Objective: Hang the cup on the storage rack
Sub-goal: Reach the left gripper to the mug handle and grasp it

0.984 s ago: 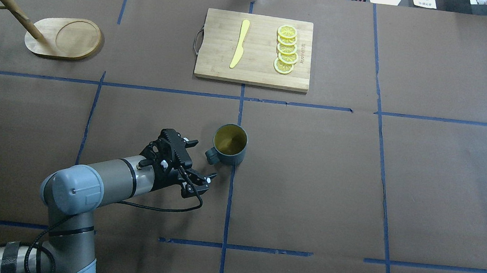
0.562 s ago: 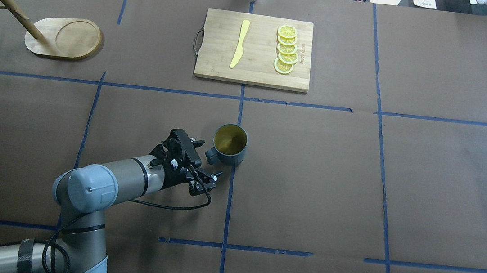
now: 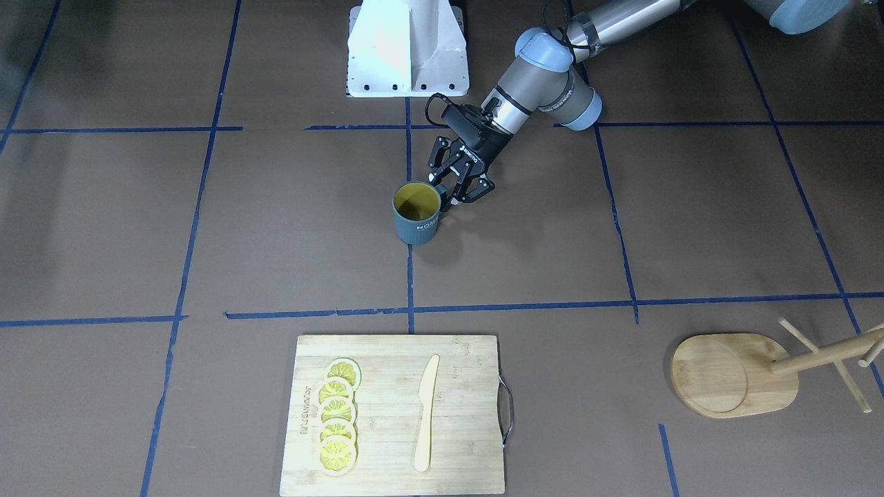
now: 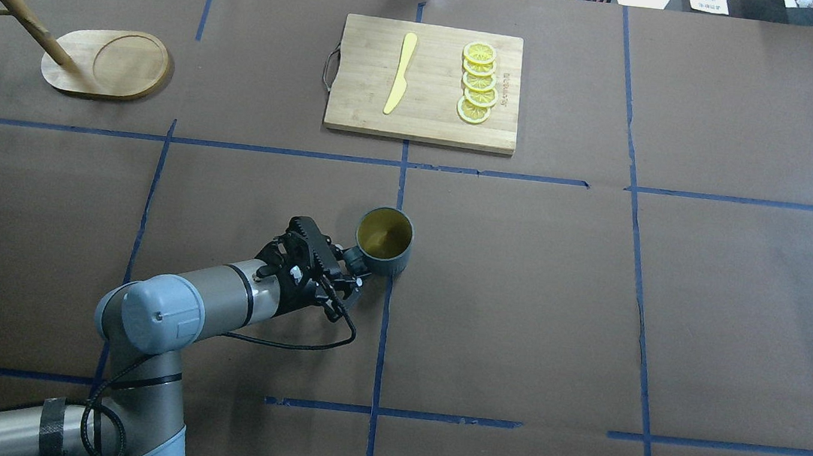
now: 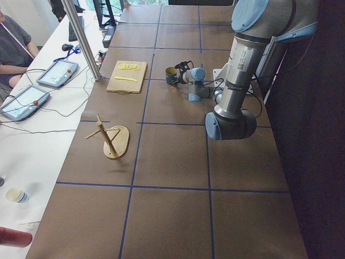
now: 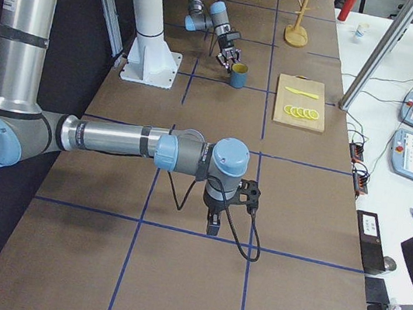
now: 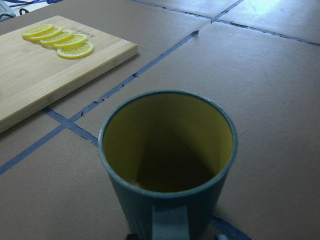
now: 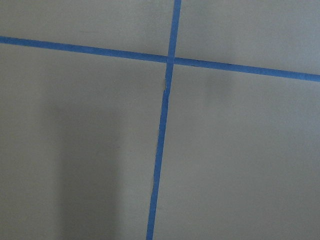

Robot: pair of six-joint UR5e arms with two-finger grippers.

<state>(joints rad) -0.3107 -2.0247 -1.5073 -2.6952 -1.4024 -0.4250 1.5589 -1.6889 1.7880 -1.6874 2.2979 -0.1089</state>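
Five lemon slices [image 4: 478, 84], knife [image 4: 401, 72] on cutting board [image 4: 425, 120], left end effector [image 4: 353, 266] spread astride cup [image 4: 393, 260] handle, storage rack [image 4: 129, 63] apart

I am working in a robotics lab: my table [image 4: 743, 331] is papered brown and taped into a blue grid [image 4: 271, 149]. At nine o'clock in the left-side view, a white bench [image 5: 32, 145] carries tablets [image 5: 56, 73], with a person [image 5: 13, 40] seated beside it.

The storage rack [image 4: 22, 8] ran off the overhead view's left edge; the left tool [image 4: 354, 261] partly hid the handle of the cup [image 4: 384, 235].
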